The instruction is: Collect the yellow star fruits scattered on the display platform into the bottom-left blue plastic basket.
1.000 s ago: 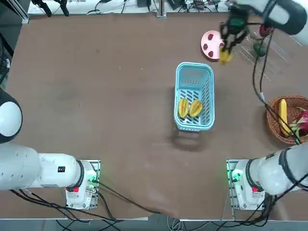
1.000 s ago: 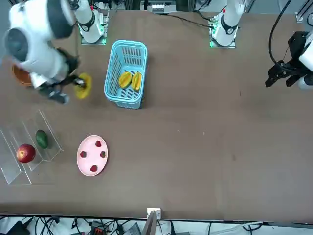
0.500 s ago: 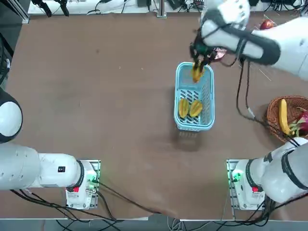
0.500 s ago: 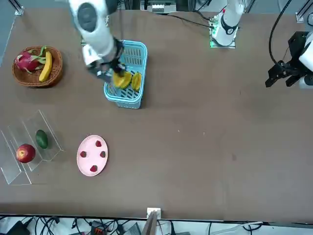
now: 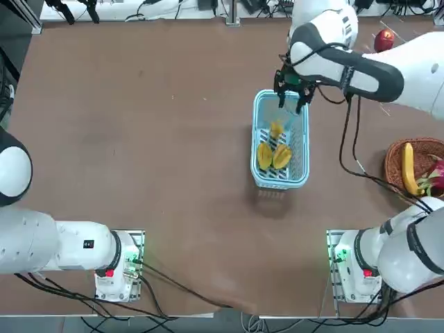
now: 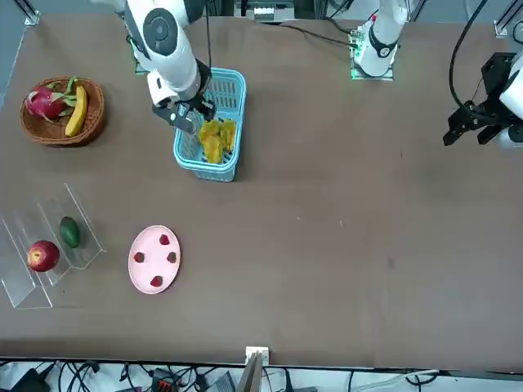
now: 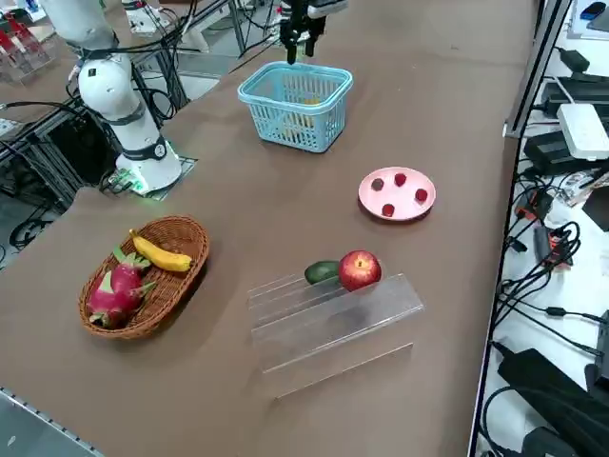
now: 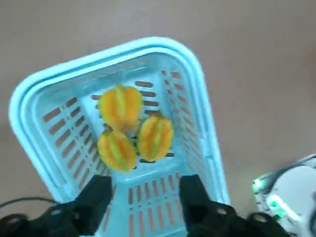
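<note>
The right gripper (image 8: pixel 140 205) is held above the far end of the blue plastic basket (image 8: pixel 205 148), its fingers (image 8: pixel 96 200) spread apart with nothing between them; directly below it, three yellow star fruits (image 8: pixel 132 134) are seen lying together on the basket floor, touching one another, one of them lying beside the other two; in the top view the same cluster (image 5: pixel 275 148) is found just toward the robot from the gripper (image 5: pixel 291 96). The display platform (image 7: pixel 328 319), well away from the gripper, is seen to carry only a red apple (image 7: pixel 360 269) and a green fruit (image 7: pixel 323 271); no star fruit is seen on it, so the collecting is judged complete. The fruits are judged light and fairly firm, with a waxy, ridged skin that could slip; were one to be lifted again, it would best be taken across its middle, the pads set in the grooves between ridges, with modest pressure so that the thin ridges are not bruised.
</note>
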Controlling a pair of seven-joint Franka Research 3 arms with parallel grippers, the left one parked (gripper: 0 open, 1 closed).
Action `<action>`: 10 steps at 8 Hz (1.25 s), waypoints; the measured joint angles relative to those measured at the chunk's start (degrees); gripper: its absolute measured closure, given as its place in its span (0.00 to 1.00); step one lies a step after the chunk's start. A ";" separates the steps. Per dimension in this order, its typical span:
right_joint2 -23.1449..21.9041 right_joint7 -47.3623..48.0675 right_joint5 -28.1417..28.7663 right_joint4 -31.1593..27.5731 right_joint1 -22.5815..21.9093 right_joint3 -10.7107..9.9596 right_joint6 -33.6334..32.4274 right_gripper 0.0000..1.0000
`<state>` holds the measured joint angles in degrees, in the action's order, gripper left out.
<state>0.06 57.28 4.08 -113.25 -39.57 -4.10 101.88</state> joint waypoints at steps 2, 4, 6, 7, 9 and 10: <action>-2.88 -6.44 -2.46 3.01 2.82 -1.86 -3.53 0.00; -3.18 -21.03 -4.96 11.53 11.23 -3.61 -11.16 0.00; -2.73 -38.92 -6.92 18.00 22.10 -4.34 -16.49 0.00; -2.66 -47.28 -7.70 20.06 26.67 -4.56 -18.81 0.00; -3.52 -57.78 -8.24 22.37 33.18 -4.86 -21.49 0.00; -4.63 -60.24 -8.25 22.68 34.73 -4.90 -21.92 0.00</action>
<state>-4.57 -2.96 -4.17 -90.57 -4.83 -9.00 79.95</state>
